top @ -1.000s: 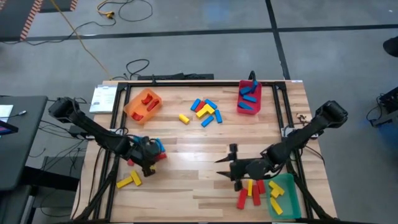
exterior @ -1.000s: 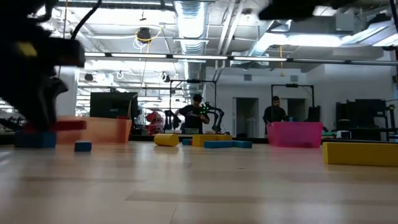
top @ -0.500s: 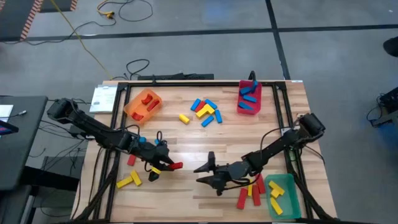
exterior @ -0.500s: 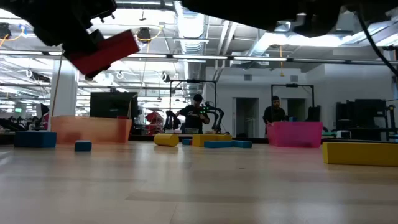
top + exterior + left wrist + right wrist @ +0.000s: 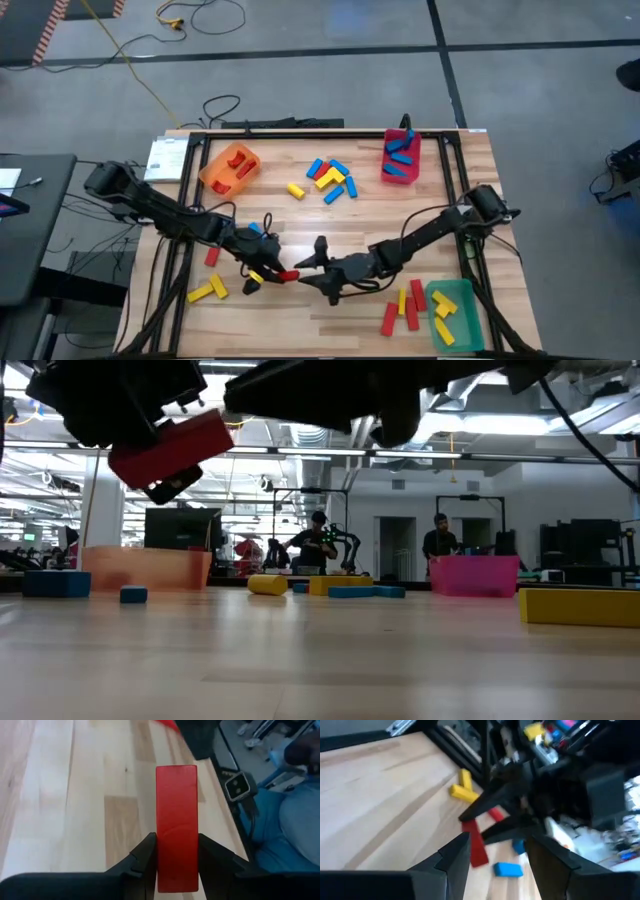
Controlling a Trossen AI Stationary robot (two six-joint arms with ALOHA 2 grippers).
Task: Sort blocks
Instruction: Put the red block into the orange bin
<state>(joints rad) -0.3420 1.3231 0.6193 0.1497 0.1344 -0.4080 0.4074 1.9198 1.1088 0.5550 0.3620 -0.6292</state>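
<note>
— Since both arms meet mid-worktop (image 5: 300,320), is this a handover?

— Likely. The left end effector (image 5: 278,273) clamps a solid red bar-shaped block (image 5: 176,825) aloft, its free end towards the right end effector (image 5: 318,267), whose fingers are spread just beside it.

— Why?

— Probably reach. Farther back lie loose blocks (image 5: 328,178), an orange translucent bin (image 5: 215,172) and a pink one (image 5: 400,176).

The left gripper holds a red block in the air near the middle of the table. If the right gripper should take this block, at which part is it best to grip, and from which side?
Probably the free end of the red block, which sticks out beyond the left gripper; that gripper clamps its long sides near the other end. The open right gripper already faces it from the right, so it could come straight in and close across the narrow width.
</note>
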